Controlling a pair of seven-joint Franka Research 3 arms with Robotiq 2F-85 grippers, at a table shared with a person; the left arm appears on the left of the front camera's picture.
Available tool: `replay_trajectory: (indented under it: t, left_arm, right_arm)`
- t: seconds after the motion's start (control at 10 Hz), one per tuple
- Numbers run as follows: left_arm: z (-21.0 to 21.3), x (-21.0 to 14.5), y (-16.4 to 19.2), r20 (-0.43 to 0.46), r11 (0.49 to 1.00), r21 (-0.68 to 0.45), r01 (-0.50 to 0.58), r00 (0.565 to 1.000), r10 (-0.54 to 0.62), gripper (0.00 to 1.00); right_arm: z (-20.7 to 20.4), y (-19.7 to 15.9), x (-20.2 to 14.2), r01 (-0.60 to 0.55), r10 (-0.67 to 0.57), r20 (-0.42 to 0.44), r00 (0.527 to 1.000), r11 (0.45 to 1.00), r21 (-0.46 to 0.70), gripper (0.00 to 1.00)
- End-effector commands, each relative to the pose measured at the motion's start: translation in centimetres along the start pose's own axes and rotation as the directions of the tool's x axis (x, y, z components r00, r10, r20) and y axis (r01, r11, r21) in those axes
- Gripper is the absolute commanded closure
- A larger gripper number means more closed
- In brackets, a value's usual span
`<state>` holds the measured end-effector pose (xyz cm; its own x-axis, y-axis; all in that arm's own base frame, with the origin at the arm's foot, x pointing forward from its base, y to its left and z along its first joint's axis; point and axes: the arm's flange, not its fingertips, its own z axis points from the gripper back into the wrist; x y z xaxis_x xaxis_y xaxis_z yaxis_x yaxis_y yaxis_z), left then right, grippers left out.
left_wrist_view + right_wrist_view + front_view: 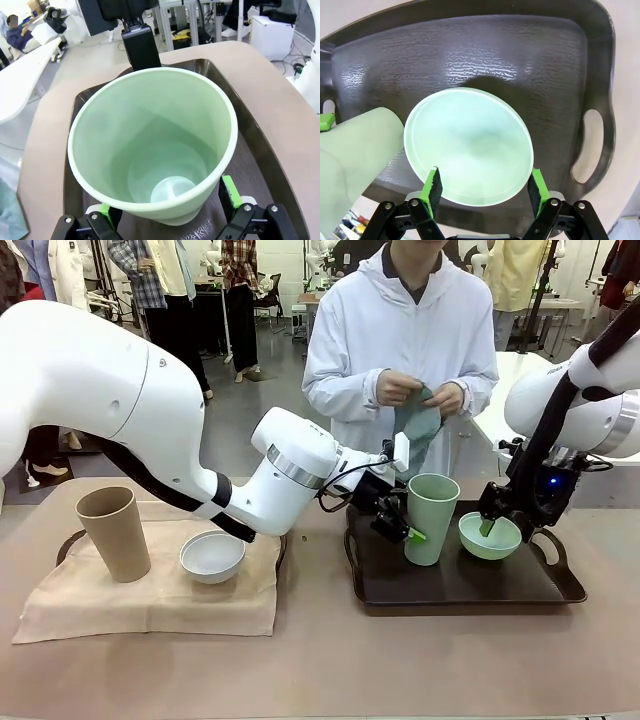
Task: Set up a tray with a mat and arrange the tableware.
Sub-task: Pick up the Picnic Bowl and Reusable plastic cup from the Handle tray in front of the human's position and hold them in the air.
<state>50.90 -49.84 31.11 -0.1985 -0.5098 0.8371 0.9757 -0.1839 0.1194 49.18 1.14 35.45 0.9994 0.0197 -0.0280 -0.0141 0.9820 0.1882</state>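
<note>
- Between my left fingers: the pale green cup stands upright on the dark tray, its open mouth facing my wrist. My left gripper is spread wide, one pad either side of the cup's lower wall. A thin gap shows beside the pad, so nothing is clamped.
- Below my right palm: the pale green bowl sits flat on the same tray, just beside the cup. My right gripper straddles the bowl's near rim with its jaws wide. I cannot tell whether the pads press the rim or merely flank it.
- Handling, cup (judged): light, smooth plastic with a thin wall that may flex. Best taken low, near the stiffer base. The wall widens above the pads, which should stop it sliding down through a gentle squeeze.
- Handling, bowl (judged): light, rigid and slick. Its curved side offers the pads little flat surface, so I would hold it across the rim and keep it level.
- Well off to the outer side of my left hand: the tan cup and white bowl rest on a beige mat laid over a second tray.
- Beyond both hands: the person's hands hold a bunched teal cloth. The dark tray is bare, so the cloth may be its mat (judged), and the green ware would have to be lifted clear first.
</note>
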Motion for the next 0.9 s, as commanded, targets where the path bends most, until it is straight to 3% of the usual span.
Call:
replay_trajectory:
  t: [0.0, 0.5, 0.6, 0.7, 0.8]
  left_arm:
    - [-0.5, -0.1, 0.5, 0.034, 0.999, -0.013, 0.033, 0.999, -0.033, 0.00]
    - [-1.5, -0.2, 1.0, 0.076, 0.999, -0.031, -0.030, 0.997, 0.032, 0.00]
    - [-1.5, -0.4, 1.0, 0.083, 0.999, -0.022, -0.039, 0.996, 0.041, 0.09]
    - [-1.6, -0.4, 1.0, 0.084, 0.999, -0.023, -0.045, 0.995, 0.047, 0.55]
    - [-1.6, -0.4, 1.1, 0.084, 0.999, -0.022, -0.049, 0.995, 0.050, 0.64]
  right_arm:
    - [-0.2, 0.1, 0.9, -0.011, 0.010, 0.001, 1.000, 1.000, 0.026, 0.11]
    - [-0.3, 0.0, 1.1, -0.001, 0.001, -0.008, 1.000, 1.000, 0.030, 0.11]
    - [-0.4, -0.1, 1.1, -0.005, 0.006, -0.013, 1.000, 1.000, 0.031, 0.18]
    - [-0.4, -0.2, 1.1, -0.010, 0.011, -0.018, 1.000, 0.999, 0.031, 0.69]
    - [-0.3, -0.4, 1.1, -0.012, 0.012, -0.018, 1.000, 0.999, 0.030, 0.76]
